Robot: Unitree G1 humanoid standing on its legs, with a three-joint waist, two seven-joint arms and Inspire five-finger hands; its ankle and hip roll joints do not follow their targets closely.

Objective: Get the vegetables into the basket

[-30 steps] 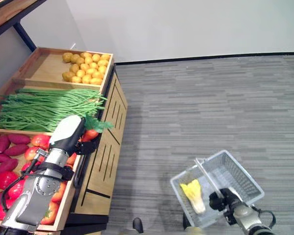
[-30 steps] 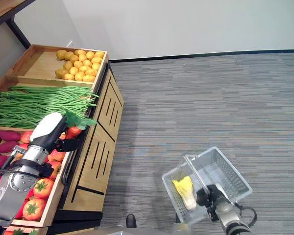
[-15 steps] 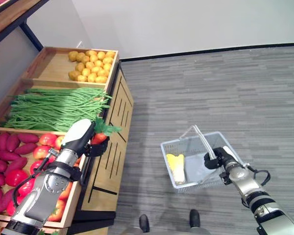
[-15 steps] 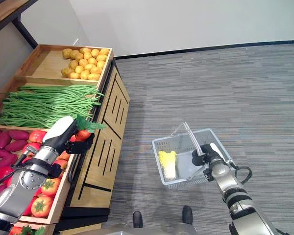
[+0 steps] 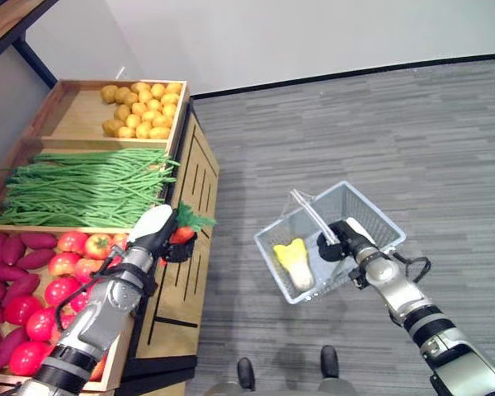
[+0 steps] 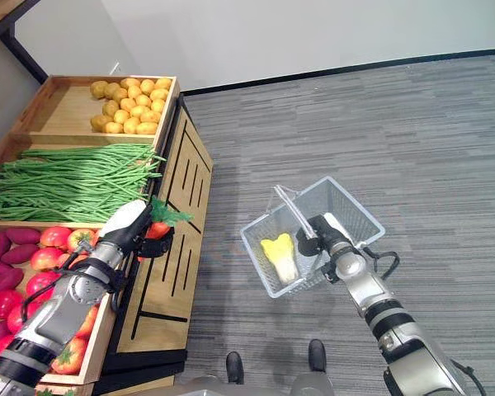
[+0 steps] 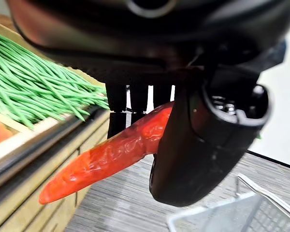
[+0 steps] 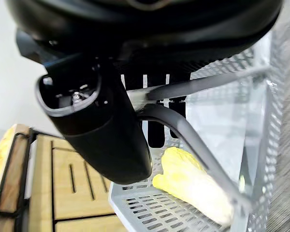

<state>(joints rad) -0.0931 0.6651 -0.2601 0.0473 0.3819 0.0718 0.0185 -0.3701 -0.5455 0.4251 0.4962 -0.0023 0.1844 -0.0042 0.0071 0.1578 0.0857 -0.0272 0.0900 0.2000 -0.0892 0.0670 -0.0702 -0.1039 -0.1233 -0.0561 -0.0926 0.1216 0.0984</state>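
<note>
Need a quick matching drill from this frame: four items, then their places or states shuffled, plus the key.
Items:
1. carrot
2. yellow cabbage
3. potatoes
4. basket

Places:
A. far bin of the wooden stand
B. lying inside the basket
C. pinched in the left hand
D. hanging by its handle from the right hand

Pairs: 1-C, 2-B, 3-A, 4-D

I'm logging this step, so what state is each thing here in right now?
Left hand: shut on the orange carrot with green leaves, held past the wooden stand's edge.
Right hand: shut on the handle of the grey plastic basket, carried above the carpet.
Yellow cabbage-like vegetable: lying inside the basket.
</note>
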